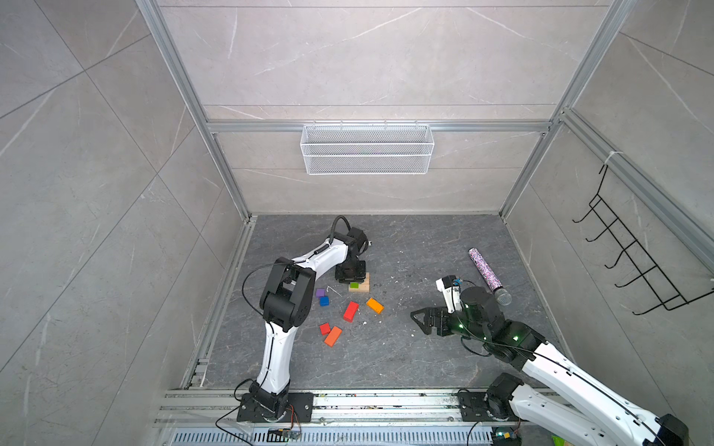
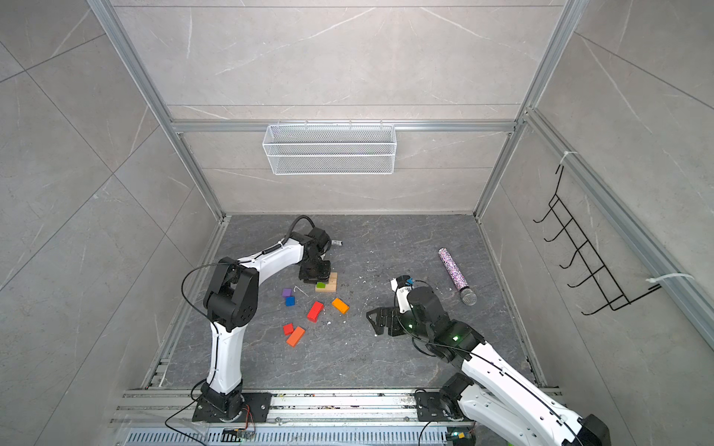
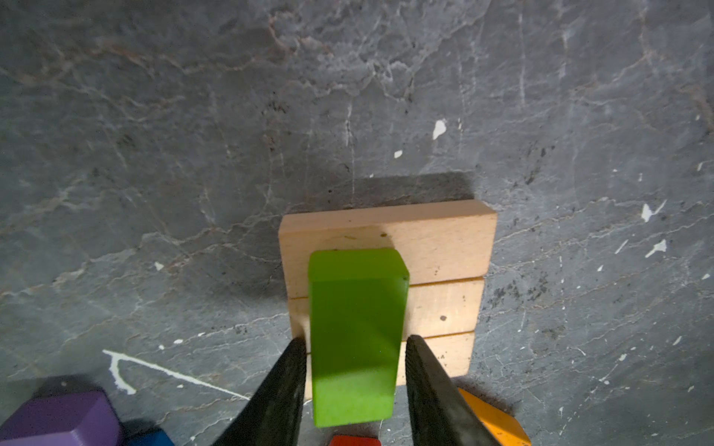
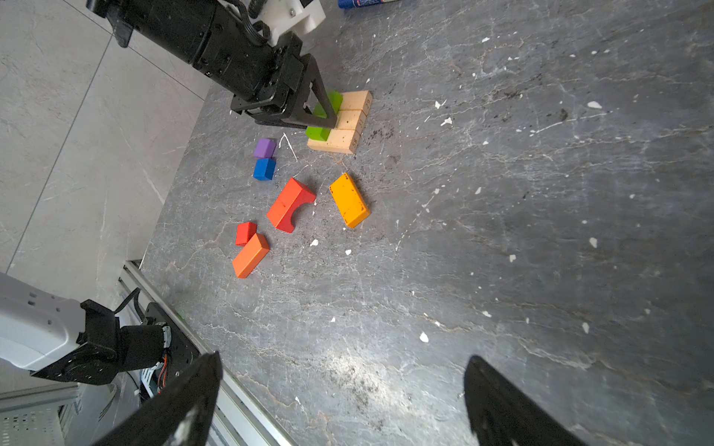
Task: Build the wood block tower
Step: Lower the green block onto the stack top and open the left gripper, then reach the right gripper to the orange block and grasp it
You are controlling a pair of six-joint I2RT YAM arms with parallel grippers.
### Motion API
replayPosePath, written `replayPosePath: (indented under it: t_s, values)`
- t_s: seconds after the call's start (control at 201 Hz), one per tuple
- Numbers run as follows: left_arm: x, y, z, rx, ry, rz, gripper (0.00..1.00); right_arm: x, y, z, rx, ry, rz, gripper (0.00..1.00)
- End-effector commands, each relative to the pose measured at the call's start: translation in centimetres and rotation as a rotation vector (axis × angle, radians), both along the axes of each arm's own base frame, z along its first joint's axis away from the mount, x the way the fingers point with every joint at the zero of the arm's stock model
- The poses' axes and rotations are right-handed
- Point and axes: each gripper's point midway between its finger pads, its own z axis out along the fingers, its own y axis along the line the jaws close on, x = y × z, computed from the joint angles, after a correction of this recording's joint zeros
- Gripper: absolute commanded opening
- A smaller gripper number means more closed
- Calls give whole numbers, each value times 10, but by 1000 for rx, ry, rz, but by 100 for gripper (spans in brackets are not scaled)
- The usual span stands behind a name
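Straddling green block [image 3: 357, 332], left gripper [image 3: 355, 340] stands slightly parted, thin gaps both sides, not clamping. Green block: bright lime, rounded edges, lying crosswise atop three tan oblongs [image 3: 436, 247] set side by side. Right gripper [image 4: 344, 363] spread wide, empty. Purple cube [image 4: 264, 148], blue cube [image 4: 264, 169] loose nearby.

The three tan blocks [image 3: 425, 247] are bare, unpainted wood with faint grain and a few dark specks, and the green block [image 3: 355, 340] looks painted, smooth and matt. My left fingers [image 3: 278, 394] are matt black, plastic by the look, with a slightly grainy face. The tabletop [image 3: 193, 116] looks like dark veined stone, dull and flecked with white chips, while the yellow-orange block [image 4: 349, 200] has paint scuffed dark at its edges.
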Motion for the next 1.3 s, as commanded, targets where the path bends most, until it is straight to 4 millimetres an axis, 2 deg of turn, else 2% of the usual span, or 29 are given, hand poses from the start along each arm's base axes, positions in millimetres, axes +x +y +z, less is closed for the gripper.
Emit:
replayPosePath:
  t_s: [0.0,0.209,0.483,0.573,0.717,0.831,1.001,1.23,1.294]
  values:
    - [7,-6,29,-48,-40,6,46,0,-1,-1,-16,-6,-1,99]
    - [12,-8,51,-68,-82,7,49,1,1,0,-14,-5,3,99]
    - [11,-2,68,-53,-105,7,51,6,4,0,-38,0,10,99]
    - [8,0,76,-56,-122,7,62,10,6,-2,-67,5,20,99]
    - [-1,2,86,-86,-142,9,68,18,11,-13,-155,35,55,99]
    - [-9,9,93,-100,-156,15,72,28,21,-22,-198,47,87,98]
    - [-24,20,98,-131,-168,33,78,43,42,-34,-227,57,125,88]
    - [-47,41,89,-155,-175,80,80,59,71,-51,-290,24,179,83]
    - [-53,48,85,-155,-168,93,80,64,79,-57,-322,11,200,79]
